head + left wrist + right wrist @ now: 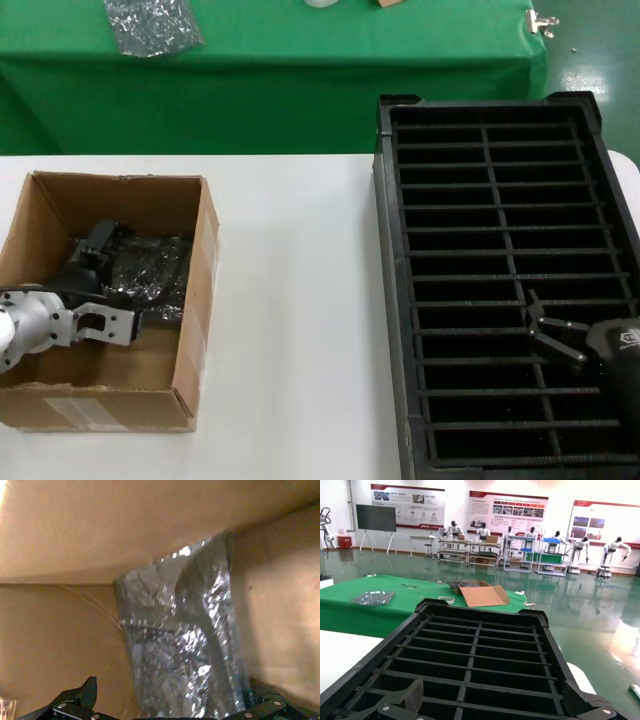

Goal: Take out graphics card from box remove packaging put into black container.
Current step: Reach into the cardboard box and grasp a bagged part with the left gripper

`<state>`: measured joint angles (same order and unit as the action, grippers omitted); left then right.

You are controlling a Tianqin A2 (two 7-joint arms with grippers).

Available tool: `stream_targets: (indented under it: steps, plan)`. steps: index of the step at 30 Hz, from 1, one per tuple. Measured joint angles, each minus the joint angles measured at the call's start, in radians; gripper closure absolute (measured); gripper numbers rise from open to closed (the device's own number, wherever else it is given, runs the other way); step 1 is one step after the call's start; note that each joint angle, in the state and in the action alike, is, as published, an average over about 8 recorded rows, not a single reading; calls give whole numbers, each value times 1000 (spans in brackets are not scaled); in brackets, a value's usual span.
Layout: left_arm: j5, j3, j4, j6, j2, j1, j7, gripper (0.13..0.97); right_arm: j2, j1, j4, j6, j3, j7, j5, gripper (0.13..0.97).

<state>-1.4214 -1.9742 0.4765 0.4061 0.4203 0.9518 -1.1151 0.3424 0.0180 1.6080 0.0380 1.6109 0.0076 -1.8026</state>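
The brown cardboard box (197,300) stands on the left of the white table. Inside it lies the packaging (150,265), a shiny grey-silver bag; the left wrist view shows the bag (185,645) leaning against the box wall. The graphics card does not show clearly; only a dark shape is seen through the bag. My left gripper (105,255) reaches down into the box. It (172,700) is open, with one finger on each side of the bag's near end. The black container (390,250) fills the right side. My right gripper (548,335) hovers open over its near slots (492,695), holding nothing.
Behind the white table (300,300) stands a green-covered table (300,80) with a smaller crumpled silver bag (150,25). The right wrist view shows an open cardboard box (480,594) on that green table beyond the black container's far rim (470,606).
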Motion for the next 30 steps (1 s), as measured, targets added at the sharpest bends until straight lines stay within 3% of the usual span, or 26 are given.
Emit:
stream_targets:
  steps: [9,14,19,22,30]
  plan:
    - [-166,168,-151,-30,-65,47,-391,163,0,0,0,0,0,0,0,129]
    - [-222,237,-184,-25,-82,53,-520,196,0,0,0,0,0,0,0,129]
    - [-219,242,-168,-23,-81,38,-519,269,0,0,0,0,0,0,0,129]
    - [-199,224,-142,-26,-74,21,-474,297,0,0,0,0,0,0,0,129]
    - [-148,178,-63,-44,-50,-26,-354,479,0,0,0,0,0,0,0,129]
